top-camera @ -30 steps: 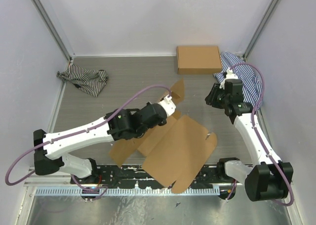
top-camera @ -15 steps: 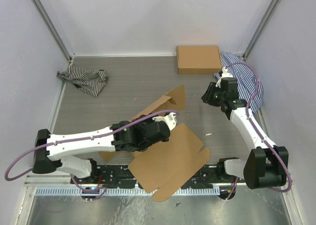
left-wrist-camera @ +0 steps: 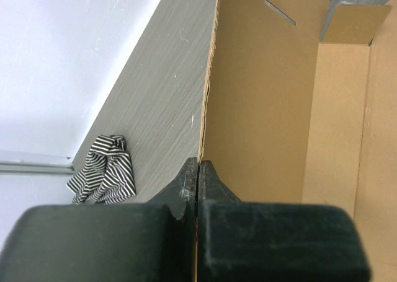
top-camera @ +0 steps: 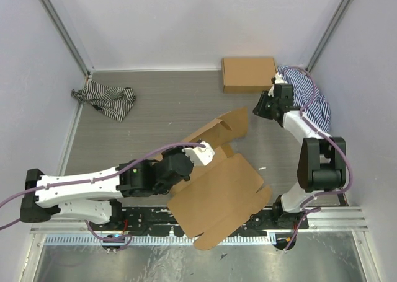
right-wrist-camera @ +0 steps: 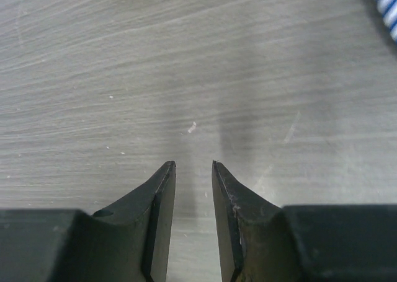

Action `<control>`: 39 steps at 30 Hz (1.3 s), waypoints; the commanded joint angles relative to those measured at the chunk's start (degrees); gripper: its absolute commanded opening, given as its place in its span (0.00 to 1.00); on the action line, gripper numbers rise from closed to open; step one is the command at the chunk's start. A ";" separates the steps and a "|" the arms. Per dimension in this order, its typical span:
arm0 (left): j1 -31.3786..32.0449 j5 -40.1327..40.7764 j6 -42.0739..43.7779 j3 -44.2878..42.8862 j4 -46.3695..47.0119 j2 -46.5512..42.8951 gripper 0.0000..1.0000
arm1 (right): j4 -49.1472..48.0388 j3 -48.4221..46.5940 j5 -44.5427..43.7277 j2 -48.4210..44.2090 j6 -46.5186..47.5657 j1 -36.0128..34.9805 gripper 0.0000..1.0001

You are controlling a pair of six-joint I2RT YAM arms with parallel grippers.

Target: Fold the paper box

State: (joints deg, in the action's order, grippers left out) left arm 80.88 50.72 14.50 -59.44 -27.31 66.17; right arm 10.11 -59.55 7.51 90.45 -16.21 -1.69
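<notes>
Top view: paper box [top-camera: 220, 186] sits mid-desk toward the near edge, half opened out. The big panel lies low, its near corner reaching over the rail by the arm bases, and the flapped end is lifted. Long axis is diagonal, from near-centre up to far-right, with the raised flaps pointing roughly at the other cardboard box [top-camera: 249, 74] by the back wall. Left hand [top-camera: 209, 150] is at the box's left edge near the crease, probably to lever that side panel upright. Right hand [top-camera: 260, 107] hangs well clear over bare desk [top-camera: 155, 105], just beside the blue-striped cloth [top-camera: 310, 99]; it is moving down, its fingers closing. Black-striped cloth [top-camera: 104, 100] is far left, out of play. Left wrist: fingers [left-wrist-camera: 214, 183] are pressed together on the panel's thin edge, so the box is clamped. The panel stands on edge, running straight away from the camera, with its slit and a far flap visible. Right wrist: fingers [right-wrist-camera: 160, 189] stand a narrow gap apart with only desk grain between them, gripping nothing. The box doesn't show clearly in this view.
</notes>
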 commanded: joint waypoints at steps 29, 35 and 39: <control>1.20 0.07 0.10 -2.74 -1.06 12.93 0.00 | -12.54 16.57 30.73 -13.74 5.26 0.48 0.32; 1.38 0.04 -3.96 -5.30 -4.94 13.88 0.00 | -11.35 18.79 31.50 -18.27 4.53 0.08 0.34; 1.43 0.17 -5.36 -6.33 -6.22 15.24 0.00 | -13.25 22.27 30.91 -20.45 3.21 -0.77 0.35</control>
State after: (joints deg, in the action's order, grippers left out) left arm 81.89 52.03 12.64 -63.79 -30.72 79.83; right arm -0.86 -40.23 38.54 72.97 -11.49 -1.61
